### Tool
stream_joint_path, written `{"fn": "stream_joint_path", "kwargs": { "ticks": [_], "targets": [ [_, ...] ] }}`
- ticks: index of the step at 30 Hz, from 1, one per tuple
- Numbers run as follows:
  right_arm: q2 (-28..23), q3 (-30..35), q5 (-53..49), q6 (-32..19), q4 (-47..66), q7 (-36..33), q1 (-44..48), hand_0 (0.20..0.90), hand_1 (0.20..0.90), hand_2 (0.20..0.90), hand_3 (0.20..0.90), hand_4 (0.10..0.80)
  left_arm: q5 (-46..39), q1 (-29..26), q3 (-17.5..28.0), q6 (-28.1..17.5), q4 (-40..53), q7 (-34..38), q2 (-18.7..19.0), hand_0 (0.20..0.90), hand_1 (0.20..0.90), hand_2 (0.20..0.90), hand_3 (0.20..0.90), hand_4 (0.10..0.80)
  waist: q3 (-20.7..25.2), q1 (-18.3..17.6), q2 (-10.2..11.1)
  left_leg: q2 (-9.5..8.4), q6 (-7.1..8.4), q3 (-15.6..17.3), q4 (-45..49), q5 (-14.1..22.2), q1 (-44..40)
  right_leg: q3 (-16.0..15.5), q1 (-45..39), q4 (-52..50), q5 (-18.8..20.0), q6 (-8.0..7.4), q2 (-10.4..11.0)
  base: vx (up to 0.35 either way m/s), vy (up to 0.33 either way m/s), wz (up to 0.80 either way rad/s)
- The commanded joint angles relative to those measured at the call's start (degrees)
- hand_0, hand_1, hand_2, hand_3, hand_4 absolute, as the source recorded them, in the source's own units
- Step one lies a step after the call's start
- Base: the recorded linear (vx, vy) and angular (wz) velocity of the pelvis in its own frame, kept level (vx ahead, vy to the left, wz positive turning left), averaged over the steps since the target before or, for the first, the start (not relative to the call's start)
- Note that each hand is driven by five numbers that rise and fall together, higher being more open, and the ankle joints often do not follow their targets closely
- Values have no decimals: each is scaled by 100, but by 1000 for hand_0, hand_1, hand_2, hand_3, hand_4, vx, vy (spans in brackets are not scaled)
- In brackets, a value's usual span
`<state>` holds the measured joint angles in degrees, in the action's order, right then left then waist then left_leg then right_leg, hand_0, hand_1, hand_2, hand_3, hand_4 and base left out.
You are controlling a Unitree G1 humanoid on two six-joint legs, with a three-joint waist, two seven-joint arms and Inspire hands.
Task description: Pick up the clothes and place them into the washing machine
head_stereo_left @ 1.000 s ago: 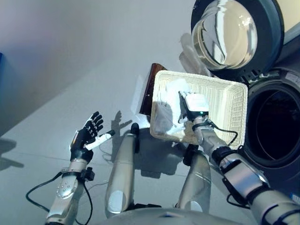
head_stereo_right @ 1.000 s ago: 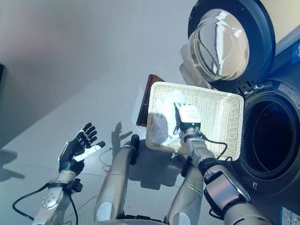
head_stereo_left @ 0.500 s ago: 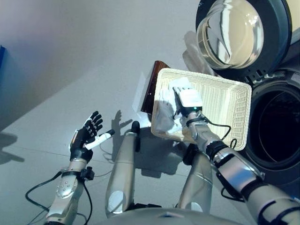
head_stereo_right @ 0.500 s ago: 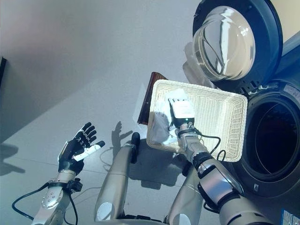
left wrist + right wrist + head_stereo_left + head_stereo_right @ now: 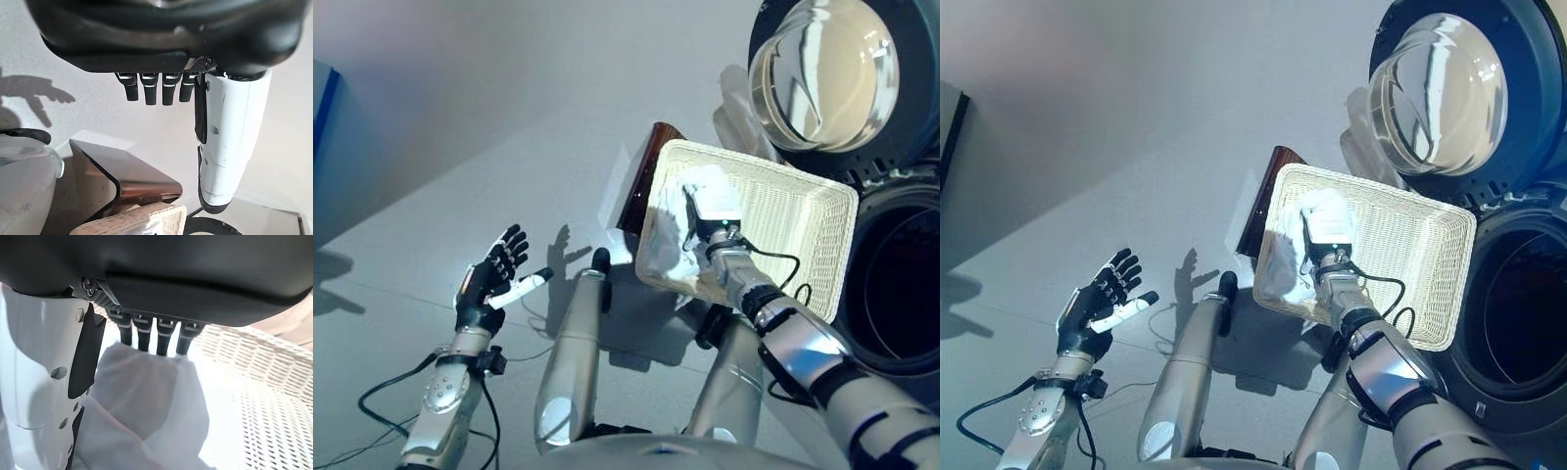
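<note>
1. Left eye view shows a white wicker basket (image 5: 803, 235) on a dark brown stand, just in front of the washing machine (image 5: 901, 294).
2. White clothes (image 5: 671, 240) lie bunched in the end of the basket farthest from the machine, against its wall. The heap's long axis runs across the basket's short side, from the near rim toward the far rim.
3. The right hand (image 5: 1329, 240) is down on the clothes. In the right wrist view its fingers (image 5: 146, 335) reach straight onto the white cloth (image 5: 146, 401), with the thumb's white cover (image 5: 41, 372) alongside; nothing is curled round the fabric.
4. The left hand (image 5: 494, 279) is held up well to the left, clear of the basket, fingers spread and holding nothing.
5. The machine's round glass door (image 5: 827, 73) stands swung wide above the dark drum opening (image 5: 1528, 323).
6. The dark brown curved stand (image 5: 122, 178) sits on the floor under the basket, showing at its far left corner, and the glass door's shadow falls on the floor between the basket and the door.
7. Plain pale floor stretches behind the basket.
</note>
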<state>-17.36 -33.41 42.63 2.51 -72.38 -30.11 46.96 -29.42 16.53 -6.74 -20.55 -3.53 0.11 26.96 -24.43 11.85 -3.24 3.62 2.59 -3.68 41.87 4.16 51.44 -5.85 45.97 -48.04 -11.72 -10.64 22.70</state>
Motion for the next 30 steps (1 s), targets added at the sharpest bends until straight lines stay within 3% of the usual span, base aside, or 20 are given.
{"fn": "stream_joint_path", "kwargs": {
  "ticks": [1,15,16,17,18,30],
  "targets": [
    [-206,121,-145,-21,-51,-22,432,900,900,900,900,800,-124,110,368,-473,758,-16,212,900,900,900,900,800,21,110,-236,156,291,-164,45,312,193,171,150,66,136,114,-3,-16,-1,7],
    [-314,245,33,325,-580,227,442,900,900,900,900,800,-130,49,357,-367,905,-43,233,900,900,900,900,800,21,120,-338,63,272,-190,116,297,407,205,351,-134,65,104,112,-2,-5,8],
    [-287,263,18,323,-588,248,439,593,593,593,593,580,-121,54,386,-357,883,-48,232,900,900,900,900,800,27,124,-336,62,270,-188,124,298,415,207,360,-148,62,107,110,5,-3,7],
    [-284,263,18,323,-588,248,440,458,458,458,458,484,-121,55,388,-357,884,-49,233,900,900,900,900,800,29,123,-333,62,270,-188,125,298,416,208,363,-150,62,107,110,0,0,0],
    [-239,278,15,320,-578,271,427,200,200,200,200,300,-125,44,409,-351,866,-53,225,900,900,900,900,800,28,121,-318,68,262,-183,140,308,408,213,363,-163,54,113,107,0,0,0],
    [-171,382,-155,297,-547,290,430,200,200,200,200,300,-77,32,502,-307,861,-51,245,900,900,900,900,800,14,97,-296,64,246,-177,135,320,414,217,393,-159,62,113,113,-1,1,0]
  ]
}}
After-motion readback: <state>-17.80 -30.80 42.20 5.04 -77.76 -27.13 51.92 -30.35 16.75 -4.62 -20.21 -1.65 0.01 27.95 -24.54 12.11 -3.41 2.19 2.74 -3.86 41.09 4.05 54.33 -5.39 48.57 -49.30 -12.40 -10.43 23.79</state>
